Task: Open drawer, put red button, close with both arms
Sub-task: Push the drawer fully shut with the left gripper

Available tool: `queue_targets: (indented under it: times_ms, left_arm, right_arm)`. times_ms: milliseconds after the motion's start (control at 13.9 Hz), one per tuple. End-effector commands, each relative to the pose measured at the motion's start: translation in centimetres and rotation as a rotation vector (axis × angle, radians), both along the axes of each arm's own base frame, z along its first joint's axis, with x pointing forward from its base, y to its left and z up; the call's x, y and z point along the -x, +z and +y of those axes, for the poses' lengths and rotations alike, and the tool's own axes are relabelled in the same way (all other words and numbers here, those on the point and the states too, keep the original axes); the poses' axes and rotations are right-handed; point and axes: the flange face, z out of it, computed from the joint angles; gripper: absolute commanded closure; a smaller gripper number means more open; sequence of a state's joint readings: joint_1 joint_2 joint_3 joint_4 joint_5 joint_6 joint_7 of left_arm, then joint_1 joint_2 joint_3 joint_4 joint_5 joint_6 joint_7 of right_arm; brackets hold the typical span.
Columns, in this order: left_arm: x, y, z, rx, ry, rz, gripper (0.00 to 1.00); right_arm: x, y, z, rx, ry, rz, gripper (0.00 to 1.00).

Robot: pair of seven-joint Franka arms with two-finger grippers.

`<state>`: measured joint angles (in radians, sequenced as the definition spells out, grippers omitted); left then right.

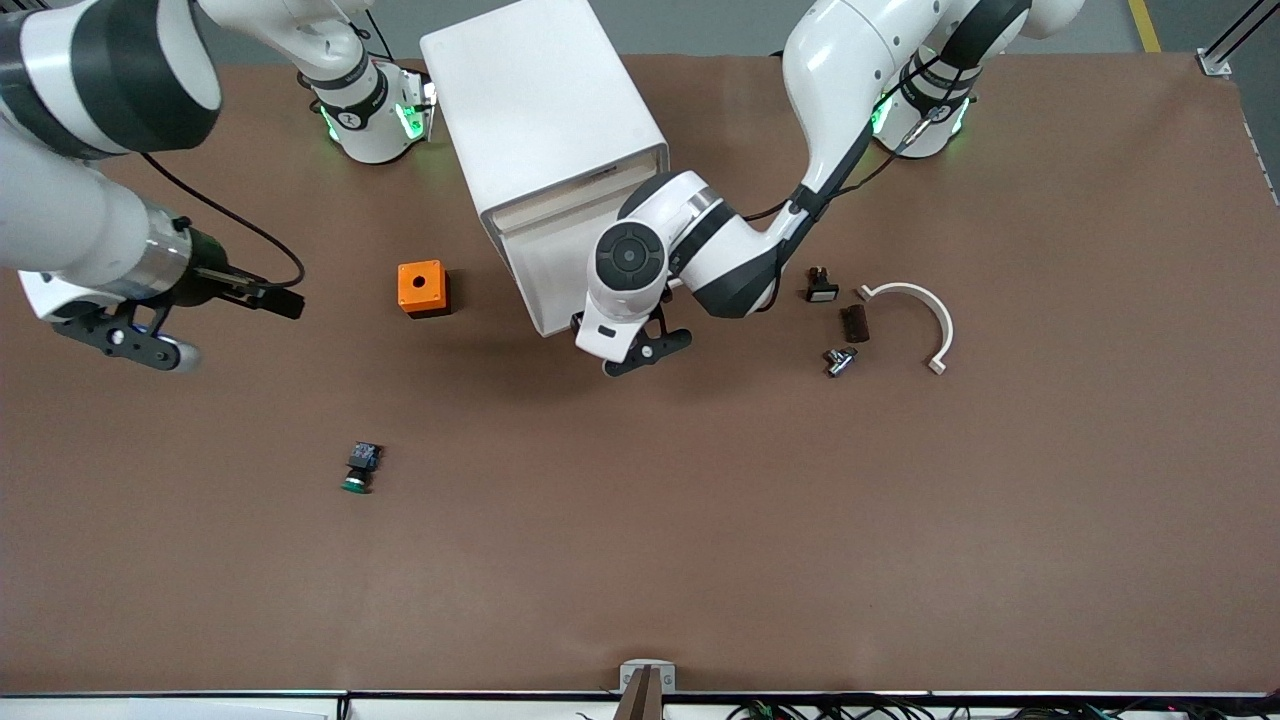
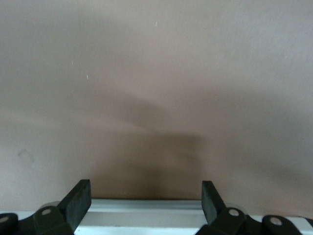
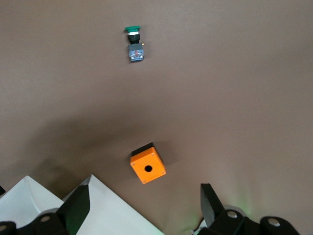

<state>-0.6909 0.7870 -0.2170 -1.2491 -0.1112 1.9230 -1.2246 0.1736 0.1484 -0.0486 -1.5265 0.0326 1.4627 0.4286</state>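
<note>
Only a white drawer cabinet (image 1: 545,150), contents hidden.

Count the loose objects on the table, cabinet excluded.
6: an orange box beside the cabinet; a green button nearest the front camera; and toward the left arm's end a black part, a dark block, a silvery part and a white curved bracket. Others may be hidden.

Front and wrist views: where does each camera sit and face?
Front: high, facing both arms and the white drawer cabinet.
Left wrist: over brown table at the cabinet's front; open left gripper shows.
Right wrist: above the square orange box with a hole; open right gripper shows.
Front and right wrist share that box.
</note>
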Motion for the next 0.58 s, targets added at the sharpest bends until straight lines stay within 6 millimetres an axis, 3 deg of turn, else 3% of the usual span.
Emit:
queue_targets:
  times_ms: [0, 288, 504]
  left_arm:
    - [1.6, 0.3, -0.6, 0.018, 0.034, 0.064, 0.01]
    - [3.9, -1.0, -1.4, 0.034, 0.069, 0.170, 0.01]
    - [5.4, -1.7, -2.0, 0.047, 0.075, 0.228, 0.01]
  right_arm:
    - [0.4, 0.6, -2.3, 0.010, 0.091, 0.001, 0.00]
    - [0.1, 0.8, -6.6, -0.016, 0.176, 0.000, 0.00]
    - [0.2, 2.3, -9.7, -0.030, 0.195, -0.009, 0.00]
